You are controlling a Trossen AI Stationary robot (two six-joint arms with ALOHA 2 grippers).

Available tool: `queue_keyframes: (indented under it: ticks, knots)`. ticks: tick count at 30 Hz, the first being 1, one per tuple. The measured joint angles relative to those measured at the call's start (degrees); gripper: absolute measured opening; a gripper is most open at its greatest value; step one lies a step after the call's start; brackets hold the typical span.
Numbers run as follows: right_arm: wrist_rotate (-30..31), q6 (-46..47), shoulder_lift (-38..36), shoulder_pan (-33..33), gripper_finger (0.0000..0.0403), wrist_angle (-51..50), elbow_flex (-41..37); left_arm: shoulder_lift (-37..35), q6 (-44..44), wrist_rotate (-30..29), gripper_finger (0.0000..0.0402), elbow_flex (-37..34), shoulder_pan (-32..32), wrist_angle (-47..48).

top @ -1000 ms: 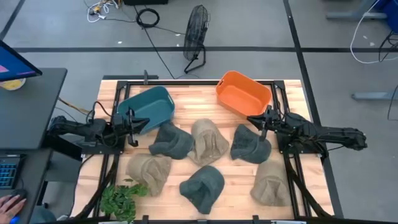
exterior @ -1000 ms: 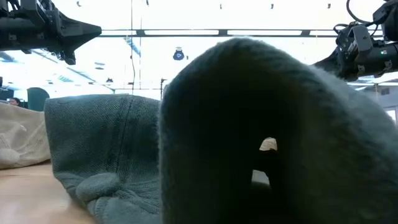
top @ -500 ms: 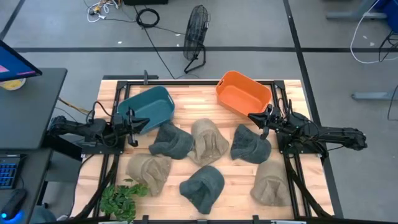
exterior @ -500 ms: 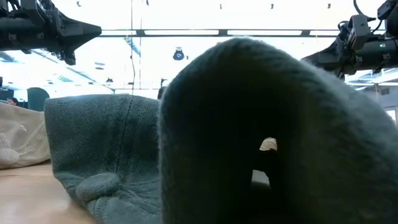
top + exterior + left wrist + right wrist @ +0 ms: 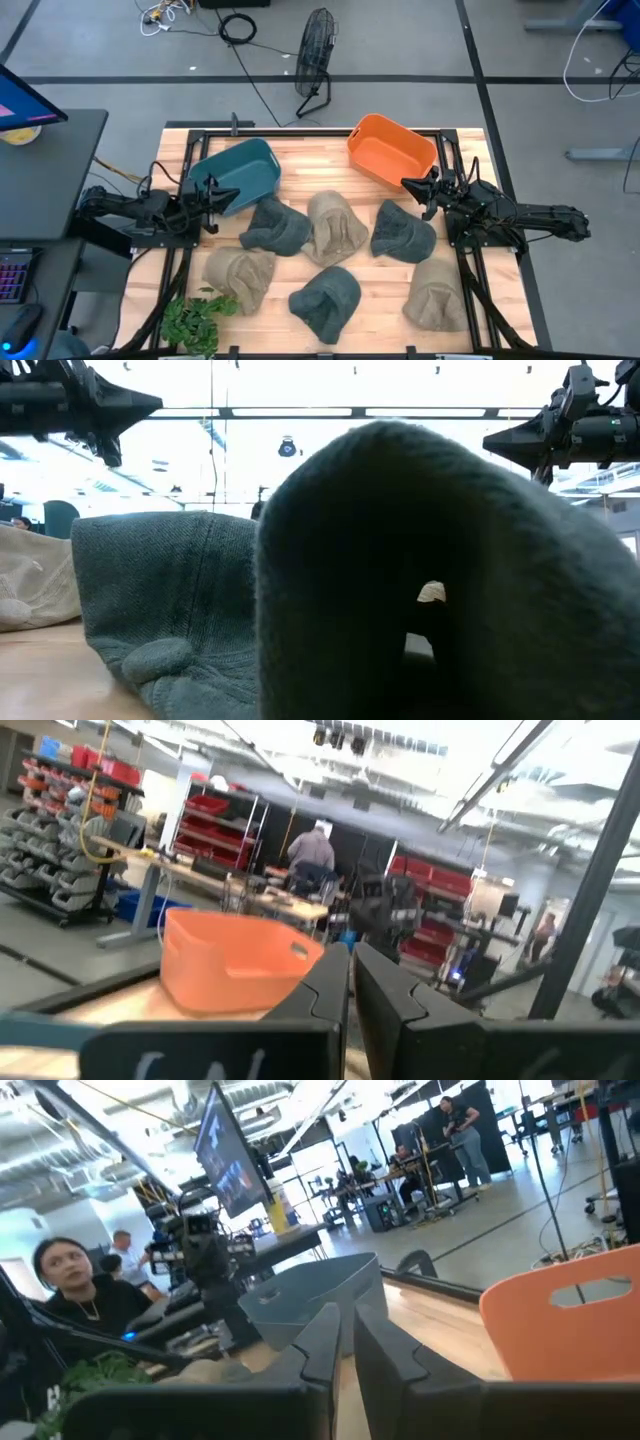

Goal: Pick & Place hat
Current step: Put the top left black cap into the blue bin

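Several hats lie crown-up on the wooden table in the high view: dark grey-green ones and beige ones. One dark hat fills the right half of the low view. My left gripper is shut and hovers by the teal bin, left of the hats. My right gripper is shut, held level above the table between the orange bin and the right dark hat. Neither touches a hat.
A green plant sits at the table's near left corner. Black frame rails run along both table sides. Both bins stand at the far edge. Bare wood shows between the bins and along the near edge. People show in the room beyond.
My right gripper has risen a little near the orange bin and tipped slightly to level. The hats have not moved.
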State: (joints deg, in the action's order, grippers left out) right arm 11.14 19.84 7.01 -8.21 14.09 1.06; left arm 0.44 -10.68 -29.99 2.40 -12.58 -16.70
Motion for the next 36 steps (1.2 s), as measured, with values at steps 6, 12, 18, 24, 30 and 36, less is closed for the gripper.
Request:
queue_keyframes:
  ticks: [6, 12, 18, 24, 30, 36]
  knots:
    - [0.0, 2.2, 0.0, 0.0, 0.0036, 3.4, 0.0, 1.6, 5.6, 0.0, 0.0023, 5.3, 0.0, 0.4]
    - [-1.6, -2.0, 0.0, 0.0, 0.0036, 12.5, 0.2, 8.5, 6.8, 0.0, 0.0023, 10.6, 0.0, 0.7]
    - [-3.8, -3.4, 1.0, 0.0, 0.0036, 7.2, 7.1, 17.8, 4.7, 0.0, 0.0023, 15.8, 0.0, 0.8]
    - [-6.2, -7.6, 6.2, 0.0, 0.0036, 0.6, 17.9, 25.4, 2.8, 0.2, 0.0023, 21.6, 0.0, 0.7]
    - [-12.8, -11.2, 14.4, 0.0, 0.0036, -4.5, 28.3, 29.8, -3.9, 0.2, 0.0023, 26.1, 0.0, 0.5]
    - [-14.0, -16.4, 22.8, 0.1, 0.0036, -5.7, 34.6, 34.4, -5.0, 1.4, 0.0023, 27.6, -0.1, 0.4]
